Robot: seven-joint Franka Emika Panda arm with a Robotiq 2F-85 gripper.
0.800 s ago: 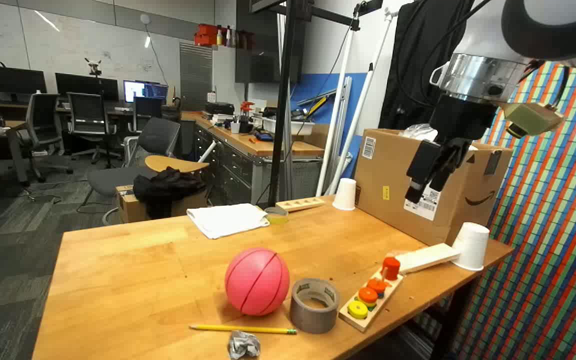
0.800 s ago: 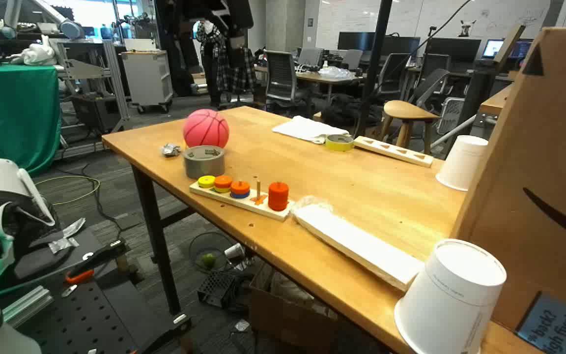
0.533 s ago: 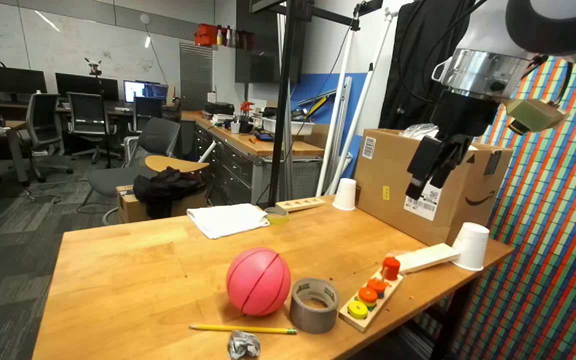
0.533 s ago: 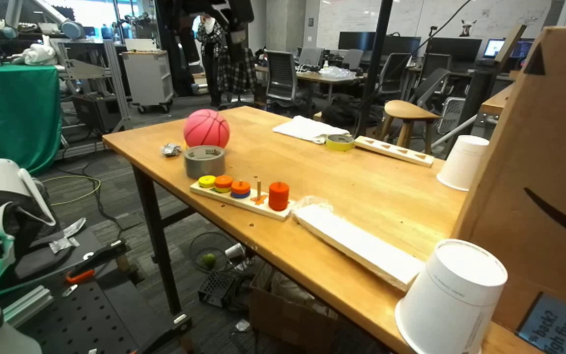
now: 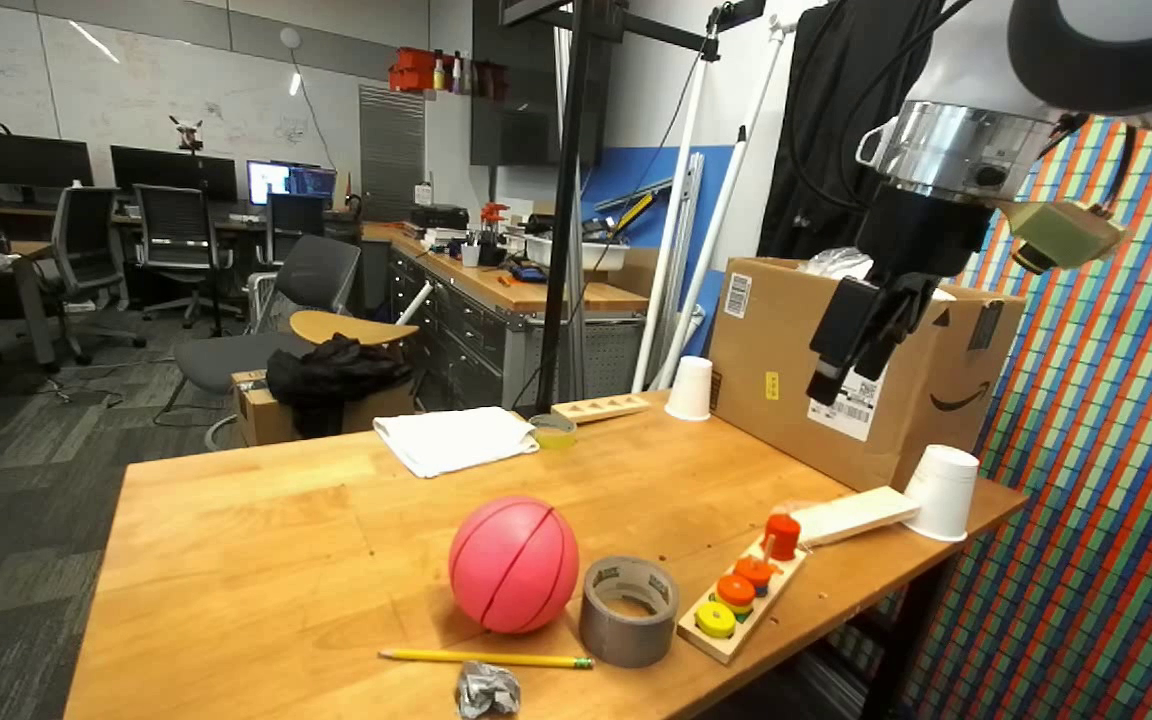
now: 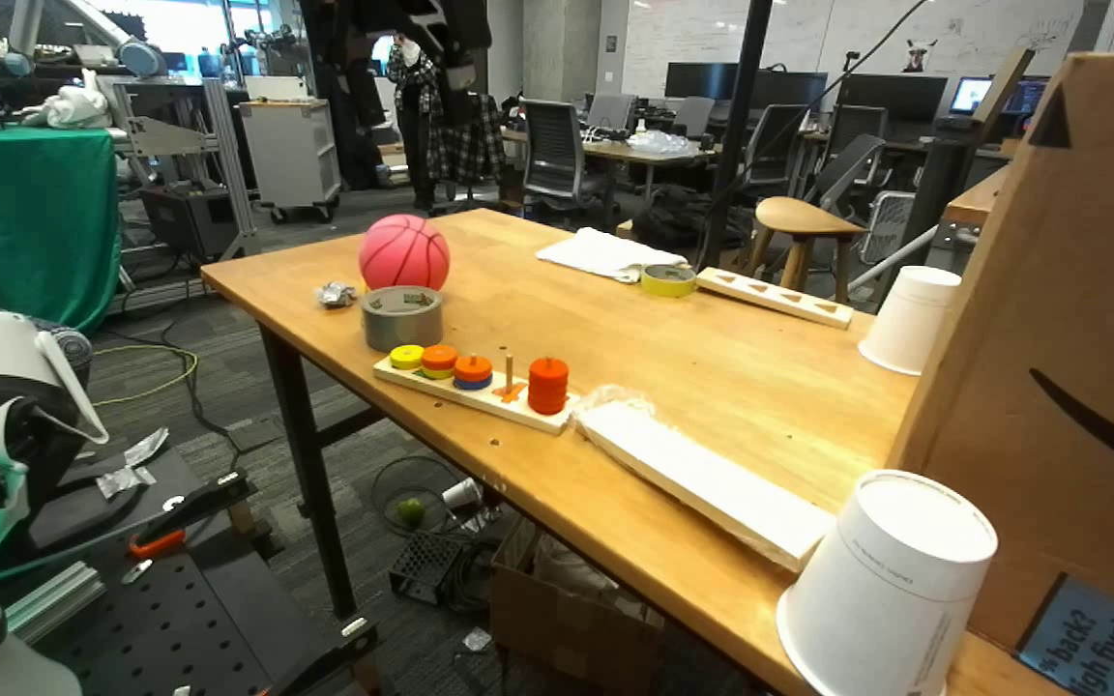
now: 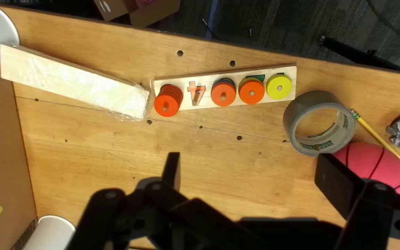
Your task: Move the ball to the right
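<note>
The pinkish-red ball with dark seams rests on the wooden table in both exterior views (image 5: 514, 565) (image 6: 404, 251). The grey tape roll (image 5: 629, 612) stands right beside it; I cannot tell if they touch. In the wrist view the ball (image 7: 377, 170) is at the right edge, partly hidden by the right finger. My gripper (image 5: 844, 378) hangs high above the table by the cardboard box, well away from the ball. In the wrist view its fingers (image 7: 248, 156) are wide apart with only bare table between them. The gripper also shows at the top of an exterior view (image 6: 412, 101).
A peg board with coloured rings (image 5: 741, 600), a wooden plank (image 5: 856, 515), a pencil (image 5: 486, 658) and crumpled foil (image 5: 488, 690) lie on the table. White cups (image 5: 941, 493) stand by the cardboard box (image 5: 796, 370). A white cloth (image 5: 456, 440) and yellow tape (image 5: 554, 432) lie farther back.
My gripper sways only slightly, staying high by the box. The ball rocks by a tiny amount in place beside the tape roll. Nothing is taken hold of.
</note>
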